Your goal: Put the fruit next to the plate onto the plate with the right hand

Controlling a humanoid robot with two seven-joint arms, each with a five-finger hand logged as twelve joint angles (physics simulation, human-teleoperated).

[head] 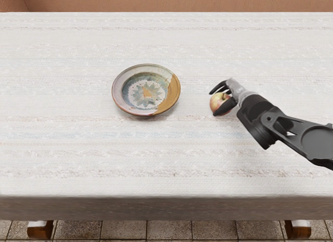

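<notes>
The right robot hand point(228, 97) is reaching in from the right edge and is clasping the apple point(217, 102), with the dark fingers point(220, 87) curling over its far side and the thumb pressing in at its near side. How firmly they are bearing on it cannot be told from here. The apple is sitting on the table point(156, 164), apart from the plate point(174, 91) and to its right, so the lift and carry are not yet done. The grasp is looking shallow: only the fingertips are wrapping a round, smooth fruit, and it could be squeezed out sideways as the hand is rising, then roll off across the cloth. A carry that is running too low could be knocking the raised rim of the plate and shoving it leftward. A release from too high could be letting the apple bounce or roll out of the shallow dish. The table is wearing a pale woven cloth with faint stripes running across it. A reddish-brown wall point(166, 0) is showing behind the table, and grey floor tiles point(166, 231) and wooden table feet point(39, 230) are showing below its front edge. The left arm is not showing.
</notes>
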